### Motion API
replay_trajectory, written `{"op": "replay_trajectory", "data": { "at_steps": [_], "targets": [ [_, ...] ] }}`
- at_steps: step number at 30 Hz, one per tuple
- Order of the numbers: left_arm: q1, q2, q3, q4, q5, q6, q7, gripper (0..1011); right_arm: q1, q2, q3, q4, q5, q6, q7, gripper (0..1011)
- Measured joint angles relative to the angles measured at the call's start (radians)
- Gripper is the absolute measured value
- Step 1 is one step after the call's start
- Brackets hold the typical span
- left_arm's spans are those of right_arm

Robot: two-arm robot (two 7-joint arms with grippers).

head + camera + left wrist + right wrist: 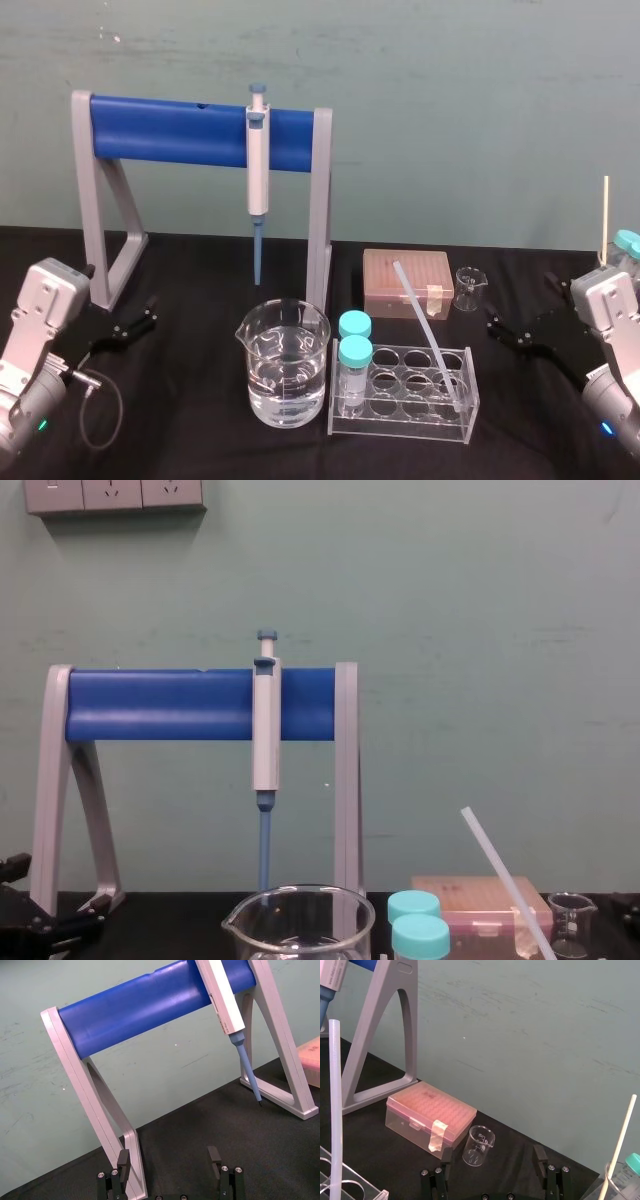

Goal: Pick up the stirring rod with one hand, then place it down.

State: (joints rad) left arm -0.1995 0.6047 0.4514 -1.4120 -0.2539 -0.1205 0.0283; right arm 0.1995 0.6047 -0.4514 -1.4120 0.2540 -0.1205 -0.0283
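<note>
The stirring rod (425,330) is found in the clear tube rack (400,422), at the near middle of the black table (200,445). Its lower end is set in a hole on the right side of the rack. The rod leans to the far left, so that in the head view its upper end is seen over the pink box (405,282). It is not held by any gripper.

The right gripper (493,1156) is kept low at the right edge of the table, well apart from the rod, and its fingers are spread with nothing between them. The left gripper (169,1160) is kept at the left edge, near the left leg of the pipette stand (170,130), and its fingers are also spread and hold nothing.

Two teal-capped vials (354,352) are placed in the left holes of the rack, apart from the rod. A large beaker (285,365) with clear liquid is set just beside the rack, on its left. Beyond the rack the pink box is placed, and a small glass beaker (467,288) is set just to the right of it, between the box and the right gripper. A grey pipette (258,165) with a blue tip is hung on the blue bar of the stand, far behind the large beaker. A pale thin stick (605,215) is seen upright at the far right edge, behind the right arm.
</note>
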Motion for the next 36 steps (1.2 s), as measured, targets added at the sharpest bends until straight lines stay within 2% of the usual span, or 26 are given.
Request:
{"op": "replay_trajectory", "data": {
  "at_steps": [36],
  "targets": [
    [0.000, 0.000, 0.000, 0.000, 0.000, 0.000, 0.000, 1000, 0.000, 0.000, 0.000, 0.000, 0.000, 0.000, 0.000, 1003]
  ]
}}
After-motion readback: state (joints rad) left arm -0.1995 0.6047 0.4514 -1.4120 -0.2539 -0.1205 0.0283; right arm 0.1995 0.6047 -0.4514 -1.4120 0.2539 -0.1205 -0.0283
